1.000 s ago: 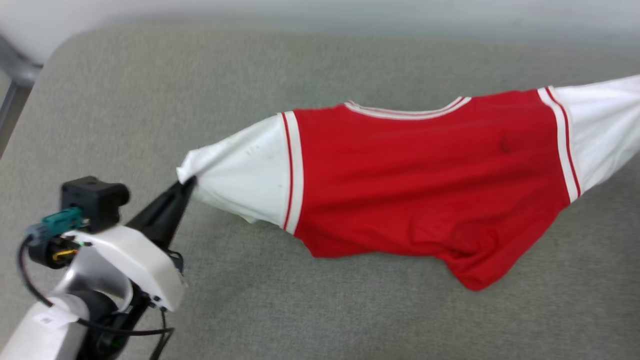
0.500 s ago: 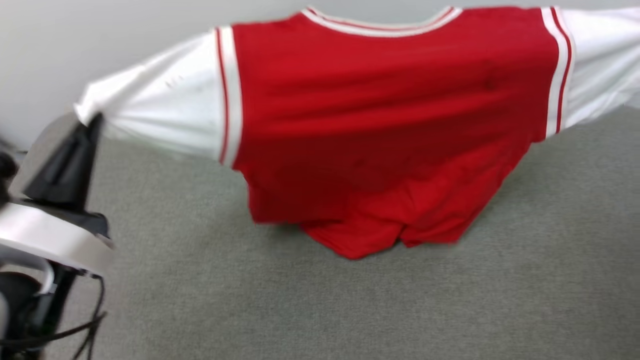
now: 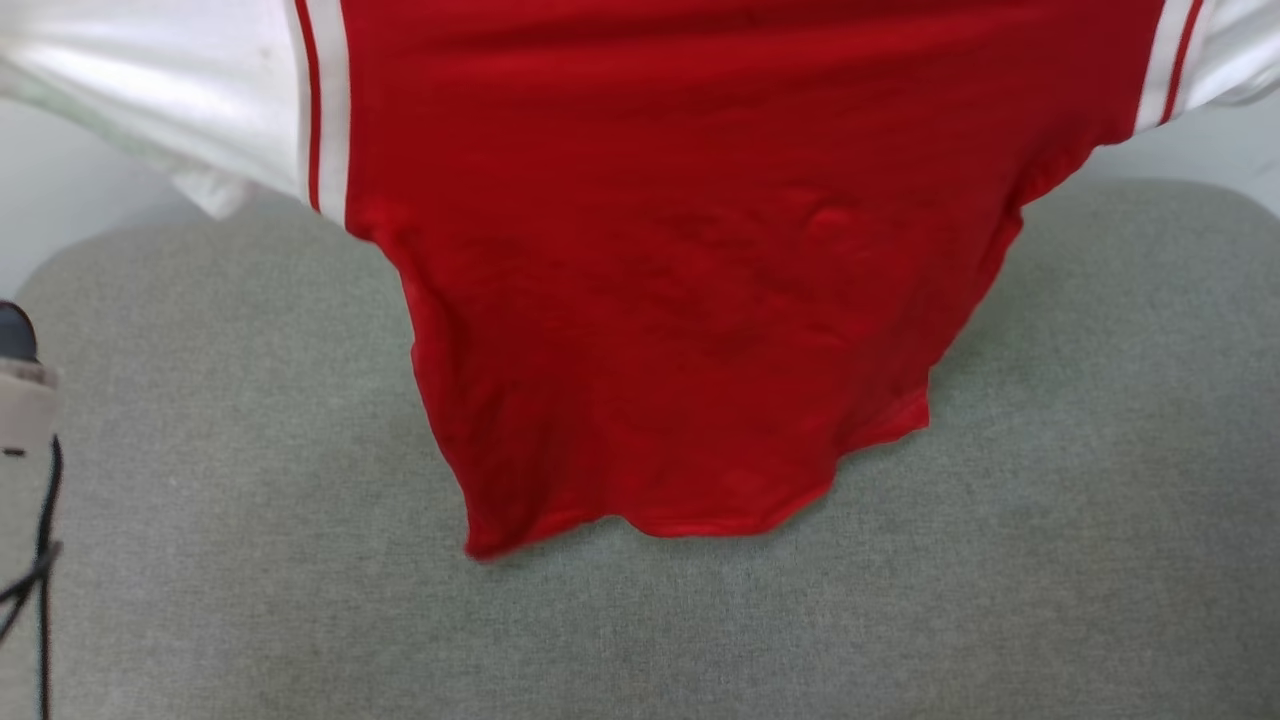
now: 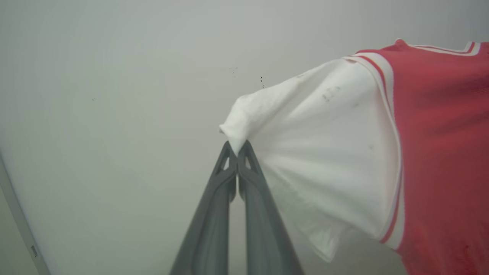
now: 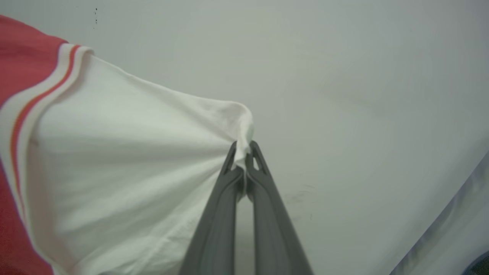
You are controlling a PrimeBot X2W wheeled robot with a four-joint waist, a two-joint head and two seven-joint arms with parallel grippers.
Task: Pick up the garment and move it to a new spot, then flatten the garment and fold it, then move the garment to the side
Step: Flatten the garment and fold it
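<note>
Held the garment point(image 3: 680, 300) aloft by both sleeves.
Head view: hung spread over the grey counter point(image 3: 1100, 500), red hem low above it. Left wrist view: pinched one white sleeve tip tight between the left fingers point(image 4: 217, 198). Right wrist view: clamped the other sleeve tip between the right fingers point(image 5: 223, 202).

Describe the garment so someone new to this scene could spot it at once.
Start at the broad grey-green fabric surface low in the head view. Over it hangs the garment, stretched between the left gripper and the right gripper, each shut on a white sleeve tip. Its red body and striped shoulder seams stand out against grey surface and pale wall.
</note>
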